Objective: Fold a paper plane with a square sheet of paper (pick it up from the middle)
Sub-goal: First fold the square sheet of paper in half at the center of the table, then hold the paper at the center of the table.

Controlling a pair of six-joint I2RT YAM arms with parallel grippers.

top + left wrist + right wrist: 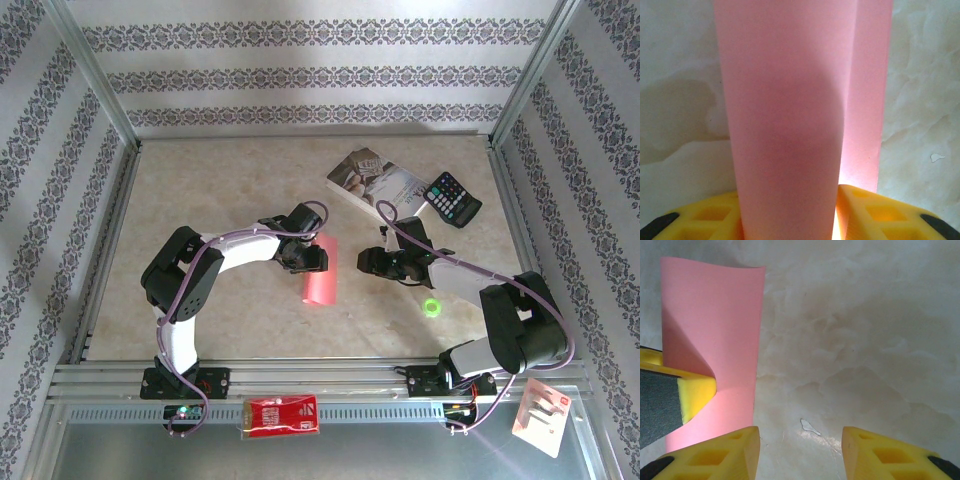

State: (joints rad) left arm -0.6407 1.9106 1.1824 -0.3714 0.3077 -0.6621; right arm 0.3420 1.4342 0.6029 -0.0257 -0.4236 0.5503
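Note:
The square sheet of paper (322,272) is pink-red and curled into a tall loop at mid-table. My left gripper (308,256) is part open around it. In the left wrist view the sheet (785,110) rises between my yellow fingers (715,217), with a second layer lit behind it. My right gripper (370,262) stands open just right of the sheet, apart from it. In the right wrist view its fingertips (740,450) frame bare tabletop, and the sheet (725,315) stands at the left with the left gripper's finger (695,390) pressed on it. The paper plane is out of view.
A paperback book (375,180) and a black calculator (452,198) lie at the back right. A green spot (432,306) marks the table near the right arm. A red packet (282,415) and a tagged pack (543,415) rest off the table's front edge.

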